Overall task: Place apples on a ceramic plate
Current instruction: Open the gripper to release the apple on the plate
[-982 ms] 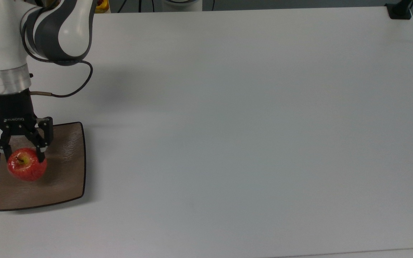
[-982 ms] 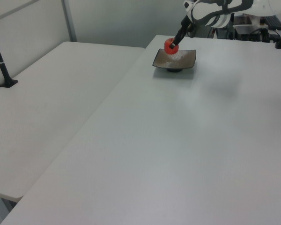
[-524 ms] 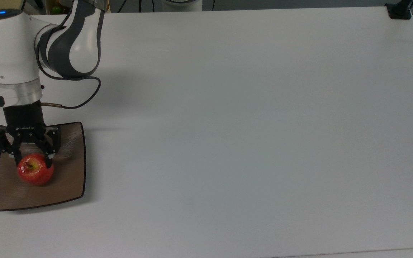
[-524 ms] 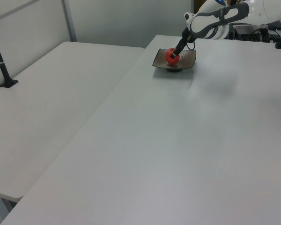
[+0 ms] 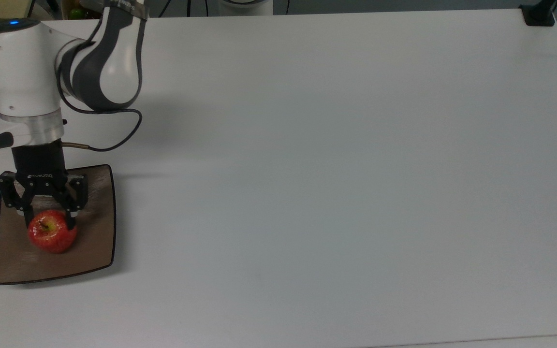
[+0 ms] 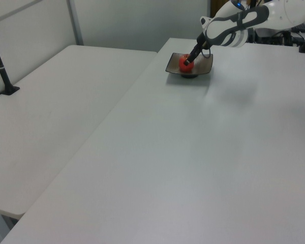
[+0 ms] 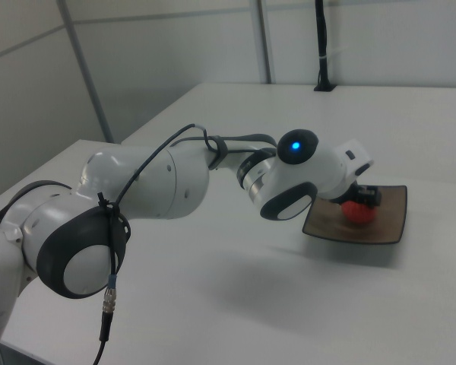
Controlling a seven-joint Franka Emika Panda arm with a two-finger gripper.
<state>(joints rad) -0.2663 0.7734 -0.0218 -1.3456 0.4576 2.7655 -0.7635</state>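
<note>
White table, 2nd table (adjoining), grey wall

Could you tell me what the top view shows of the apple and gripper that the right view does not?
Top view alone: the apple's yellow-green stem patch, and the gripper with its jaws on either side of the apple, opening. Right view alone: the arm's long white body, and the plate's raised side profile. Both: the red apple sitting on the brown square plate, on the white table, with the gripper at the apple.
</note>
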